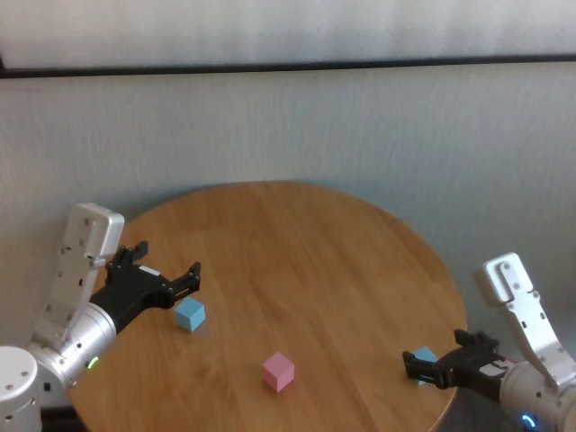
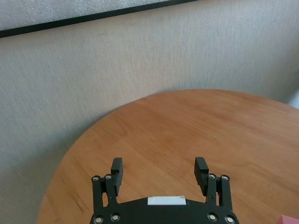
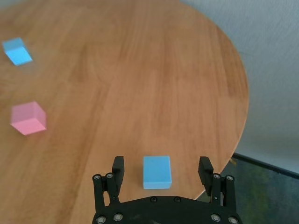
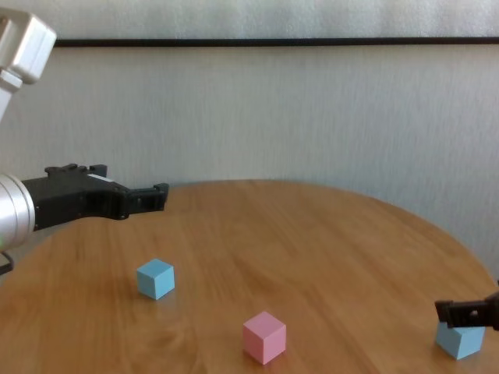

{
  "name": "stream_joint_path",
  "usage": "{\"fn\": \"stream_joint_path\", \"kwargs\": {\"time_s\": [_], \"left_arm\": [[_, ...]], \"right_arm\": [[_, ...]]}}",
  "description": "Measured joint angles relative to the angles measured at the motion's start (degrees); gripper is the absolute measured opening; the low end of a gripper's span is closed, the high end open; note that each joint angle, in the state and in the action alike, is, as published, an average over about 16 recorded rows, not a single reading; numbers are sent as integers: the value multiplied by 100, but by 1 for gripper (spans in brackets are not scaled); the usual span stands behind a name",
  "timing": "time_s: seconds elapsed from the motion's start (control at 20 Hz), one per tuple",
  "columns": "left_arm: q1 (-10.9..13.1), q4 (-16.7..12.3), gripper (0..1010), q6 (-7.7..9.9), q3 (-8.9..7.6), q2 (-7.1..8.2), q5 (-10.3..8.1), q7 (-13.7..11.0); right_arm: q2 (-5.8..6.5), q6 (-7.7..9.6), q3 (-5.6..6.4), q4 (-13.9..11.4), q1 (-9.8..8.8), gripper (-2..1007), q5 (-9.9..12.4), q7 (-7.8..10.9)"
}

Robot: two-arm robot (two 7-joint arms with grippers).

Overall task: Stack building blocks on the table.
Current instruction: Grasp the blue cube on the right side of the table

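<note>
Three blocks are lying apart on the table (image 1: 297, 261), none stacked yet. Taking the tabletop as a clock face seen from the head camera, the pink block (image 1: 278, 371) is sitting near 6 o'clock, one blue block (image 1: 189, 314) near 9 o'clock, and the other blue block (image 1: 423, 362) close to the rim around 4 o'clock.

The right gripper (image 3: 161, 173) is hovering low at that rim block with its fingers spread, one on each side and neither touching it; it looks lined up to close on the block, probably as the first pick.

The left gripper (image 1: 171, 270) is hanging above the table at about 9 o'clock, fingers spread and holding nothing, just beyond the blue block near it, seemingly waiting.

The right wrist view is showing the gaps between fingers and block, which the head view is hiding behind the gripper. The chest view is showing the left gripper riding well clear of the tabletop. The left wrist view is catching only bare wood and a pink corner.
</note>
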Motion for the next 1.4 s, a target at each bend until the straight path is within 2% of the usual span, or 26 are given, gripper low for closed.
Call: {"fn": "stream_joint_path", "kwargs": {"time_s": [0.35,0.6,0.95,1.4], "left_arm": [[-3,-2,1000,2,4,1,-1,-2],[-5,-3,1000,3,6,2,-1,-2],[-6,-3,1000,3,7,2,-1,-2],[-6,-3,1000,3,8,2,-1,-2]], "right_arm": [[-159,120,-140,333,240,1001,-211,101],[-269,186,-186,551,400,1001,-296,206],[-361,303,-159,716,523,1001,-335,340],[-380,457,-99,765,545,1001,-394,468]]}}
